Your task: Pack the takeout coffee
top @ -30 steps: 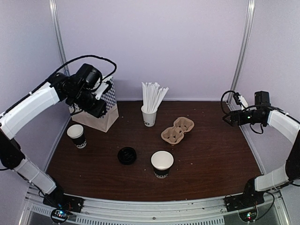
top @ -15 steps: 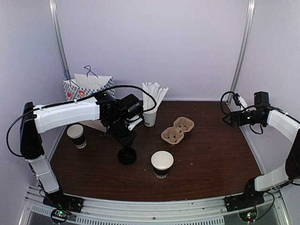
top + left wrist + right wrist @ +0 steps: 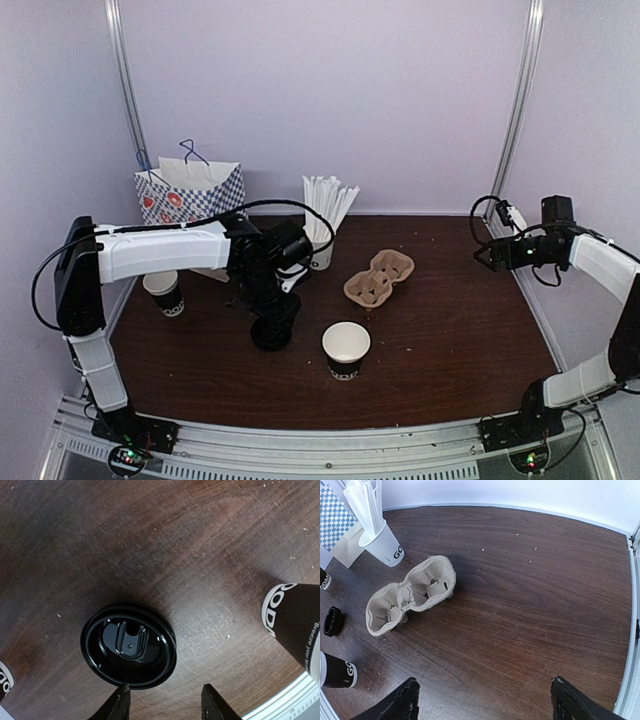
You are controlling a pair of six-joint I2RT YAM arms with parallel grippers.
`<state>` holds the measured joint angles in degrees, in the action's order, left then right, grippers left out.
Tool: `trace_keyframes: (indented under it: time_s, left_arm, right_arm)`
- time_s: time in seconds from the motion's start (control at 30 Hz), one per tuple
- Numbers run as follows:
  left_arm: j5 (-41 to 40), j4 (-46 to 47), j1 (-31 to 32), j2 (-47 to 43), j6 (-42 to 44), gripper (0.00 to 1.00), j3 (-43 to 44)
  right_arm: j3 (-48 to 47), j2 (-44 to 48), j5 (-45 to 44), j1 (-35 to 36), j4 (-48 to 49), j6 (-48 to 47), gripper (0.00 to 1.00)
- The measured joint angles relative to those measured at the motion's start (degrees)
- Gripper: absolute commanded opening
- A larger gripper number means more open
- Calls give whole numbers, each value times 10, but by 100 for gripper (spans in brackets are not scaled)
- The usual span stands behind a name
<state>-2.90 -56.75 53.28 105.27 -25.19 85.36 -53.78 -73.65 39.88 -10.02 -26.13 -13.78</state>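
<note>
The takeout coffee with its lid on is out of view. Two black cups with white lettering stand lidless, one at the left (image 3: pixel 163 293) and one near the front (image 3: pixel 345 350) (image 3: pixel 295 625). A loose black lid (image 3: pixel 270 335) (image 3: pixel 128 645) lies flat on the table between them. My left gripper (image 3: pixel 277 318) (image 3: pixel 166 691) hangs open above the lid's near edge. Both fingertips are still well above the lid and nothing is between the jaws. At the far right, high above the table, my right gripper (image 3: pixel 487 255) (image 3: pixel 485 682) is wide open and empty.
A checkered paper bag (image 3: pixel 190 195) stands at the back left. A white cup of straws (image 3: pixel 322 250) is behind the left arm. A cardboard cup carrier (image 3: pixel 378 278) (image 3: pixel 412 592) lies in the middle. The table's front edge (image 3: pixel 295 695) runs close in front of the front cup.
The left arm swung from the paper bag to the middle, then came down over the loose lid, its jaws opening wider. The right arm stayed still.
</note>
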Motion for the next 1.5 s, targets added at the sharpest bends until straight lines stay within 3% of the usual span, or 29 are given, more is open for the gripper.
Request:
trace_keyframes:
  time_s: [0.67,1.13,1.5]
  left_arm:
    - [4,16,12,80,-48,34,-1]
    - [0,14,12,102,-49,13,21]
    - [-5,2,12,101,-45,4,34]
  right_arm:
    - [-2,-4,2,0,-3,0,90]
    - [-4,-14,3,0,-8,-7,90]
    - [-4,-14,3,1,-11,-11,90]
